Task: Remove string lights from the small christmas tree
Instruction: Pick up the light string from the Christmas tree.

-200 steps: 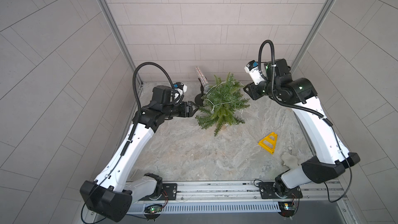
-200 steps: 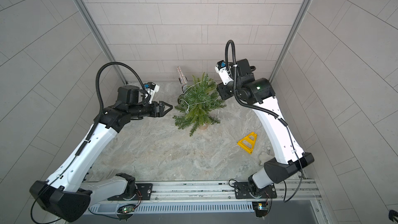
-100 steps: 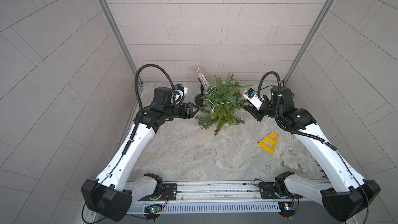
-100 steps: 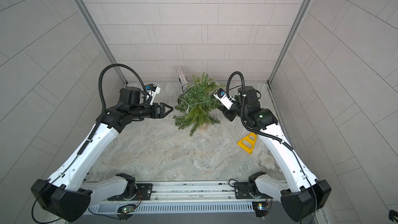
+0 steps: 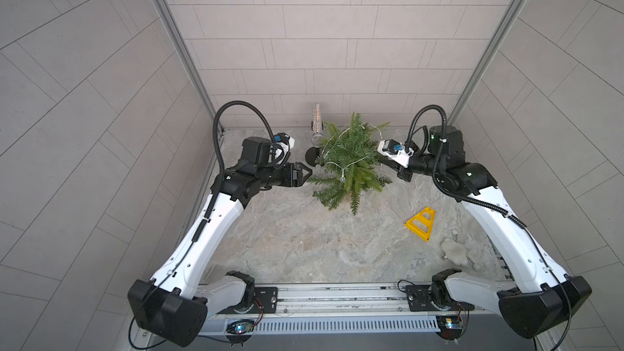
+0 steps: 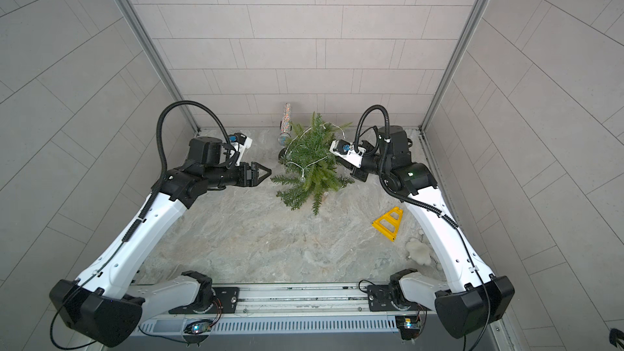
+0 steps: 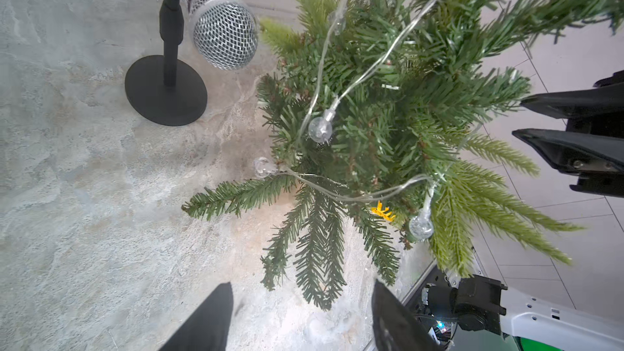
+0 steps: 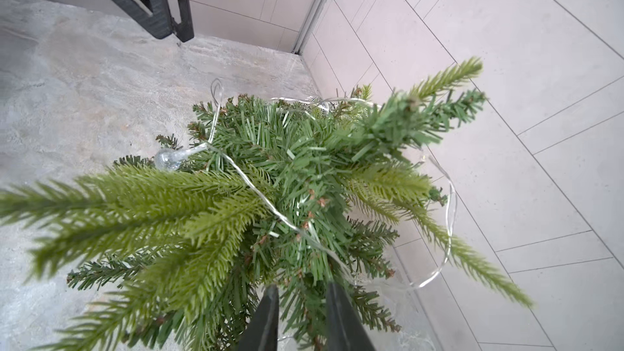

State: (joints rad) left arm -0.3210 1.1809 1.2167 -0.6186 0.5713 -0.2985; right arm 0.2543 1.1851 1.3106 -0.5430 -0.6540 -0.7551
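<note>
The small christmas tree (image 5: 351, 160) (image 6: 312, 163) stands at the back middle of the table, its base hidden under the branches. The string lights (image 5: 342, 178) (image 7: 319, 128) (image 8: 256, 190), a thin pale wire with clear bulbs, loop over and around it. My left gripper (image 5: 305, 174) (image 7: 302, 290) is open just left of the tree, with only bare table between its fingers. My right gripper (image 5: 385, 163) (image 8: 302, 288) is pushed into the tree's right side. Its jaws stand a narrow gap apart with needles between them. The wire passes close by one finger.
A glittery microphone (image 5: 316, 124) (image 7: 223, 38) on a black stand is right behind the tree on its left. A yellow triangular frame (image 5: 421, 224) lies front right, and a pale fluffy lump (image 5: 454, 251) sits near the right arm's base. Tiled walls close in behind.
My right arm has come down a little at the tree's right side, still high over the table, and its jaws have narrowed. The left arm has stayed put.
</note>
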